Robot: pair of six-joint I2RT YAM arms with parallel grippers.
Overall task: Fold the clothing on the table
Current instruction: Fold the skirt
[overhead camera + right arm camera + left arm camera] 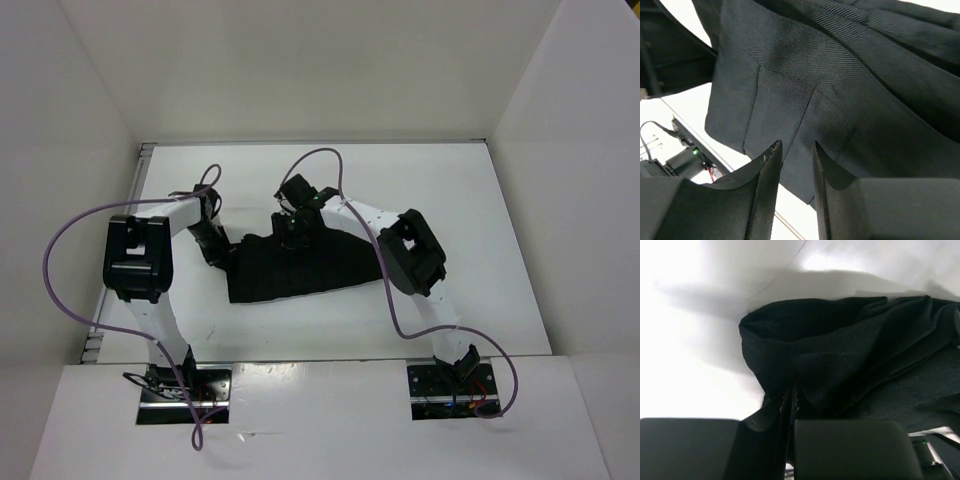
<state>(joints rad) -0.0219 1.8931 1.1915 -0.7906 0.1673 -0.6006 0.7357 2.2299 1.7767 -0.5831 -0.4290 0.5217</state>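
A: Overhead, we lose the garment's (300,272) 9 o'clock edge under the left gripper (220,256), and part of its 12 o'clock edge under the right gripper (292,238).
B: Agreed. From the left wrist it runs off at 3 o'clock, and the fingers (850,450) at 6 o'clock blur.
A: From the right wrist it's cut off at 12 and 3 o'clock. We can't tell whether those fingers (765,190) grip it.

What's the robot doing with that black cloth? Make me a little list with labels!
thing: black clothing, rumpled, not neatly folded yet
where: lying near the middle of the white table
left gripper: shut, pinching the clothing at its left end
right gripper: fingers a little apart, tips over the clothing, no clear grip
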